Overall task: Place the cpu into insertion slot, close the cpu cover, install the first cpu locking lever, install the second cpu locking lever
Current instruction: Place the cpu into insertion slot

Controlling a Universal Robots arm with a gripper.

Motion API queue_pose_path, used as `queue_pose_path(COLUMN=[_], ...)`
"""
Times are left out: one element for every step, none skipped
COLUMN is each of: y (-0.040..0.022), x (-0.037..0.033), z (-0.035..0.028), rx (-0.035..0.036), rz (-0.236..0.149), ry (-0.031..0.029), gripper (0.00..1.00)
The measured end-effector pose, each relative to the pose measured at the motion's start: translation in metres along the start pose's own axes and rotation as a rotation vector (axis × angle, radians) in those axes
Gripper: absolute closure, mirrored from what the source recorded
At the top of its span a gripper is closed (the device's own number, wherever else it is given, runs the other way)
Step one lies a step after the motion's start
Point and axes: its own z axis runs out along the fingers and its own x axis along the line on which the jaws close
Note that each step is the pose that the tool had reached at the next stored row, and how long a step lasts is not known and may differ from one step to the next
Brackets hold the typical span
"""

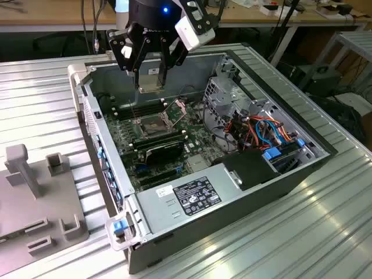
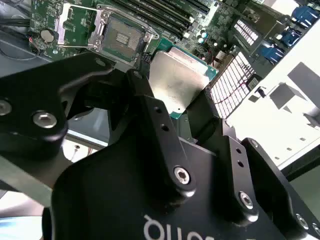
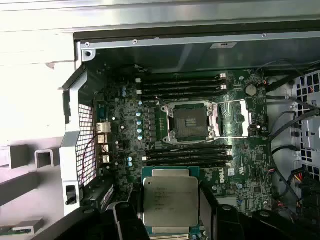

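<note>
the claw (image 1: 150, 77) hangs over the far end of an open computer case (image 1: 244, 203) that lies on a ribbed metal tabletop (image 1: 46, 104). it is narrowed onto the cpu (image 1: 150, 86), gripping it by two opposite edges, with one black finger (image 2: 150, 112) on each side. the cpu is held flat, metal top up, in the air above the green board (image 1: 192, 136) and touching nothing else.

in the first wrist view the cpu (image 3: 170, 200) sits between the fingers (image 3: 125, 222), and the slot (image 3: 190, 121) shows further in on the board (image 3: 120, 130), uncovered, with its dark contact field bare. the cpu is roughly over the slot, high above it. a bank of long black memory slots (image 3: 187, 155) lies along one side of the slot, and a second bank (image 3: 185, 85) runs along the slot's other side.

the cover (image 3: 243, 120) is swung open, just beside the slot, with the board showing through its window. in the exterior view the cover (image 1: 177, 109) stands tilted up at the edge of the slot (image 1: 150, 124) on the exterior view's right.

the second wrist view shows the cpu (image 2: 177, 80) in the claw (image 2: 175, 106), with the slot (image 2: 122, 35) and the open cover (image 2: 75, 25) beyond it.

a bundle of coloured cables (image 1: 261, 131) lies in the case toward the exterior view's right. a grey fixture (image 1: 35, 192) with raised blocks rests on the tabletop at the exterior view's left.
</note>
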Motion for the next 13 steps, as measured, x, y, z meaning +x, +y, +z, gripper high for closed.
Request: queue_pose_path(y=[0.0, 0.0, 0.0, 0.0, 0.0, 0.0, 0.0, 0.0, 0.0, 0.0001, 0.0005, 0.0015, 0.0021], x=[0.0, 0.0, 0.0, 0.0, 0.0, 0.0, 0.0, 0.0, 0.0, 0.0, -0.0001, 0.0, -0.0001], z=[0.0, 0.0, 0.0, 0.0, 0.0, 0.0, 0.0, 0.0, 0.0, -0.0001, -0.0001, 0.0, 0.0001], rx=[0.0001, 0.0, 0.0, 0.0, 0.0, 0.0, 0.0, 0.0, 0.0, 0.0001, 0.0002, 0.0001, 0.0001], rz=[0.0, 0.0, 0.0, 0.0, 0.0, 0.0, 0.0, 0.0, 0.0, 0.0, 0.0, 0.0, 0.0], ry=[0.0, 0.0, 0.0, 0.0, 0.0, 0.0001, 0.0, 0.0, 0.0, 0.0001, 0.0001, 0.0001, 0.0], gripper=[0.45, 0.45, 0.45, 0.45, 0.45, 0.45, 0.45, 0.45, 0.45, 0.45, 0.45, 0.45, 0.45])
